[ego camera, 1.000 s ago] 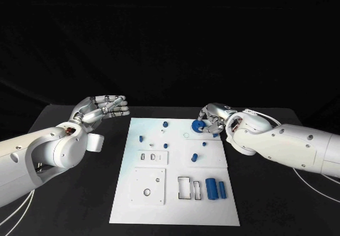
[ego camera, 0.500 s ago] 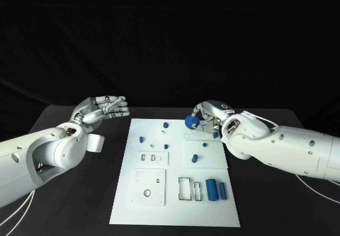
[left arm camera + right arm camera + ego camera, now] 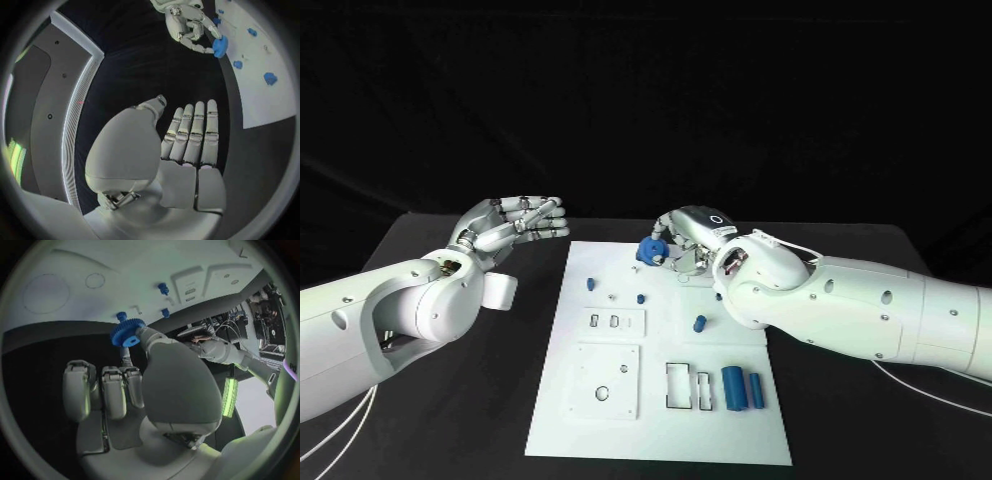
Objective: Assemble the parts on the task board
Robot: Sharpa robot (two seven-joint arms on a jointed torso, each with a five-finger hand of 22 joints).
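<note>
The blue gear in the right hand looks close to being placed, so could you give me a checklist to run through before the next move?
1. Grip on the gear: ok; the right hand pinches it between fingertips, as the right wrist view also shows.
2. Gear over the board: ok; it hangs above the far end.
3. Gear lined up with a peg: cannot tell; the hand hides what lies under it.
4. Left hand out of the way: ok; it is off the board's left side, holding nothing.
5. Two cylinders clear of the work: ok; they lie at the near right.
</note>
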